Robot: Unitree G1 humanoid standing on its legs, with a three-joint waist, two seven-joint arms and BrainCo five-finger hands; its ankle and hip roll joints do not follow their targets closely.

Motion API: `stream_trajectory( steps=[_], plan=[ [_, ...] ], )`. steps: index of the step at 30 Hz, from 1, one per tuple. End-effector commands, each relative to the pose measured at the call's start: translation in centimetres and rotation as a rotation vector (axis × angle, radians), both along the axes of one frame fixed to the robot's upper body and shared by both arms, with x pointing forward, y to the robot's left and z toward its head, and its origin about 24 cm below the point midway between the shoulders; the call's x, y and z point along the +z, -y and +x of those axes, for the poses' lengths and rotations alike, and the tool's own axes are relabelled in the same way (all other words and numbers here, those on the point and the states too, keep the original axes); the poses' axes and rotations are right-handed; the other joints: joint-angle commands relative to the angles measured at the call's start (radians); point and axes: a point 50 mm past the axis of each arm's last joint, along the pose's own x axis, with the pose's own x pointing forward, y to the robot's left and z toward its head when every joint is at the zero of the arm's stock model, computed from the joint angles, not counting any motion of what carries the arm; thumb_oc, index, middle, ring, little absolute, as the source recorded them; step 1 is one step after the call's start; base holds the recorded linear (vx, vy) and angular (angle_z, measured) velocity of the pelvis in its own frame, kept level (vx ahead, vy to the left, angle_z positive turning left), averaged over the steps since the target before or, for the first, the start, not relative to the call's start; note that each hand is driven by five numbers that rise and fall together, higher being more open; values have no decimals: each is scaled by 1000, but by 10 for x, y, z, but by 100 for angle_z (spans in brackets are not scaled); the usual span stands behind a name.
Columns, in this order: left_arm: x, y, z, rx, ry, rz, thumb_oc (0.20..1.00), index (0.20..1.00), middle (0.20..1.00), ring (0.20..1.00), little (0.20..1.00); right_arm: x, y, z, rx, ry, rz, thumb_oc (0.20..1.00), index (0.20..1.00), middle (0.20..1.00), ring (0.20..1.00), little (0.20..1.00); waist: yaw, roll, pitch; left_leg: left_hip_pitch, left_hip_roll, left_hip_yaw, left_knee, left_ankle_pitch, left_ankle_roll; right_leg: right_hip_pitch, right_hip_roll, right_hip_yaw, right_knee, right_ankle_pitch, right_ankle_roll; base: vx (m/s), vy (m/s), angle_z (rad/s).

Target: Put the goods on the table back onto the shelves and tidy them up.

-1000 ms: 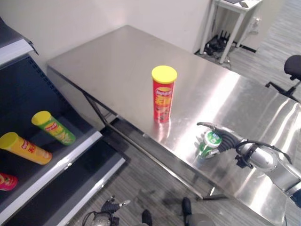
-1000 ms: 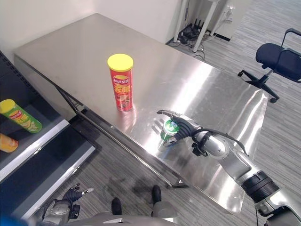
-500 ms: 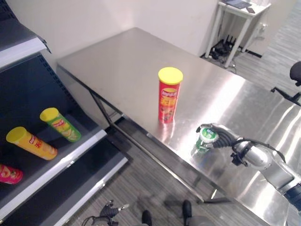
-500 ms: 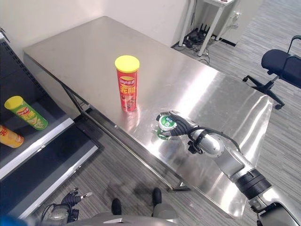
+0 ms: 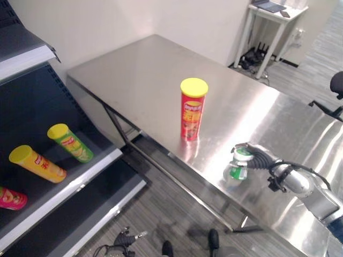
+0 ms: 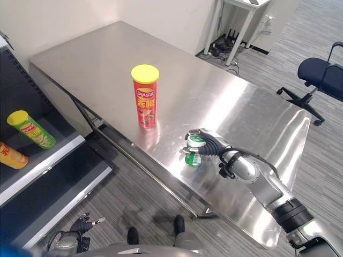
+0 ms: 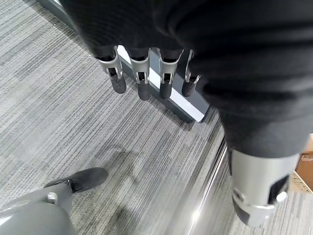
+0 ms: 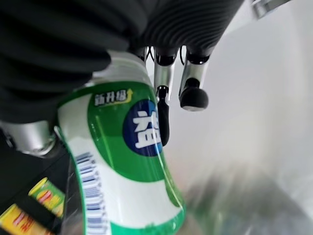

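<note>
At the near edge of the steel surface (image 6: 252,112), toward 4 o'clock in the head views, the right hand (image 6: 210,148) has its fingers (image 8: 162,110) curled around a small green-and-white container with a green lid (image 6: 194,150), grasping it; whether it is raised off the metal or resting on it cannot be told. Down at 7 o'clock, over the grey striped floor (image 7: 58,98), the left hand (image 7: 146,68) hangs with its fingers released and straight, holding nothing. Farther in, toward 11 o'clock from the held container and well apart from it, a red chip can with a yellow lid (image 6: 146,96) stands upright on the surface. Off at 9 o'clock, a dark shelf (image 5: 75,182) carries a green chip can (image 5: 70,142), a yellow chip can (image 5: 37,163) and a pink can (image 5: 12,197), all standing upright.
</note>
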Motion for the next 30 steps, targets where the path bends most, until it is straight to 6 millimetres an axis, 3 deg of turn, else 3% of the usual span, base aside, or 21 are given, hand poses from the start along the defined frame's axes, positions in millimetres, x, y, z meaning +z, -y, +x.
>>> stream_trajectory(
  steps=[1, 8, 17, 30],
  plan=[
    [7, -6, 20, -7, 42, 45, 1000, 1000, 1000, 1000, 1000, 53, 5, 4, -23, 277, 56, 200, 200, 200, 200, 200, 23, -9, 13, 39, 29, 53, 12, -81, -42, 37, -58, 30, 42, -84, 68, 0, 0, 0],
    [6, -5, 16, 1, 36, 41, 1000, 1000, 1000, 1000, 1000, 101, 28, -6, -143, 566, 86, 200, 200, 200, 200, 200, 16, -10, 2, 43, 30, 52, 12, -87, -40, 42, -57, 30, 41, -88, 67, 0, 0, 0],
    [3, 1, 14, 3, 28, 33, 1000, 1000, 1000, 1000, 1000, 159, 33, -18, -202, 898, 173, 200, 200, 200, 200, 200, 27, -12, -13, 53, 31, 44, 12, -94, -39, 58, -52, 25, 35, -97, 61, 4, -5, 1],
    [2, 2, 13, 3, 19, 39, 1000, 1000, 1000, 1000, 1000, 175, 15, -16, -150, 984, 250, 200, 200, 200, 200, 200, 44, -3, -21, 62, 33, 34, 12, -97, -42, 78, -48, 11, 29, -107, 53, 7, -21, 5]
  ],
)
